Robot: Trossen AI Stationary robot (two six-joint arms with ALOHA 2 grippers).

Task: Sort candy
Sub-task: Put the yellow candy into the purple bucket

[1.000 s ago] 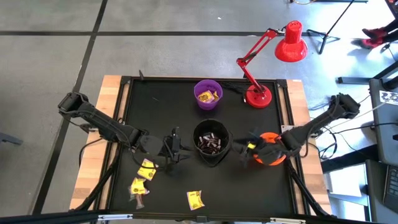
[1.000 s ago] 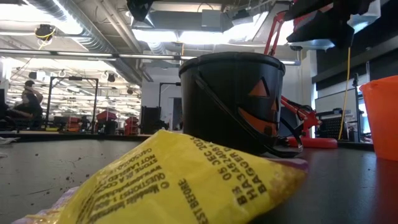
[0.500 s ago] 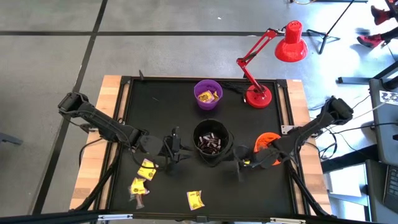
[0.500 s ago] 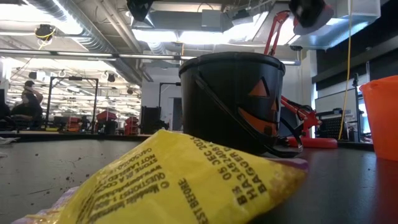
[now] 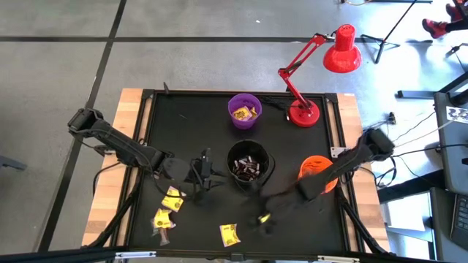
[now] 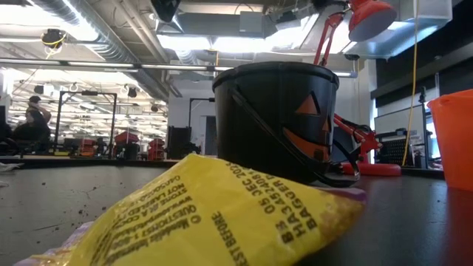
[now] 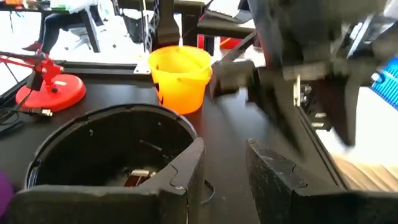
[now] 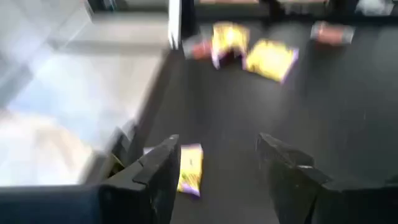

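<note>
Yellow wrapped candy lies flat on the black mat: two pieces (image 5: 172, 199) (image 5: 162, 218) near the left and one (image 5: 229, 234) by the near edge, which fills the low view (image 6: 214, 214). My right gripper (image 5: 263, 216) hovers open just right of that near piece, which shows beside its fingers (image 8: 189, 168). Farther yellow pieces (image 8: 270, 59) and a reddish one (image 8: 329, 32) lie beyond. My left gripper (image 5: 205, 175) waits open beside the black bowl (image 5: 248, 166), which holds dark candy. The purple bowl (image 5: 244, 111) holds yellow candy.
The orange bowl (image 5: 313, 169) stands right of the black one, partly under my right arm. A red desk lamp (image 5: 303, 113) stands at the far right corner. The mat's raised frame (image 5: 146, 131) borders the work area. Bare mat lies between the near candy and the bowls.
My right gripper has swung from over the orange bowl toward the table's near edge and leftward, ending close to the yellow candy near that edge. The left arm and the candy have stayed where they were.
</note>
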